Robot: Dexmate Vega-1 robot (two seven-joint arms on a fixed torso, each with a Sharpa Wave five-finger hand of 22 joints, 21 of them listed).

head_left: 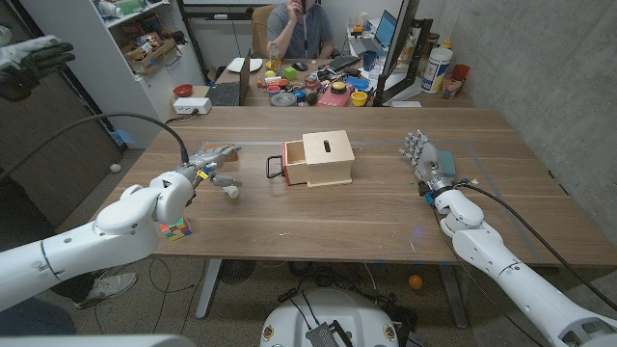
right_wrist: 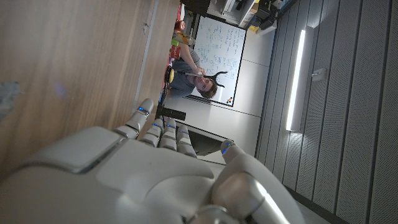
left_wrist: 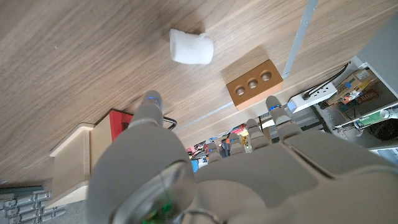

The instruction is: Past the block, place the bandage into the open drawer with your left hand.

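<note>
A white rolled bandage (left_wrist: 191, 46) lies on the wooden table, also seen as a small pale roll (head_left: 231, 190) just nearer than my left hand. A wooden block (left_wrist: 250, 84) with three round holes sits close beside it. My left hand (head_left: 212, 159) hovers over them with fingers stretched toward the box and holds nothing; its fingertips (left_wrist: 152, 99) reach out over the table. The light wooden box (head_left: 326, 159) stands mid-table, its red drawer front (head_left: 287, 159) and black handle (head_left: 274, 166) facing my left hand. My right hand (head_left: 427, 157) stands at the right, fingers apart, empty.
A colour cube (head_left: 174, 229) sits near the table's (head_left: 386, 222) front left edge beside my left forearm. A white power strip (head_left: 192, 106) lies past the far left corner. A person sits at a cluttered desk behind the table.
</note>
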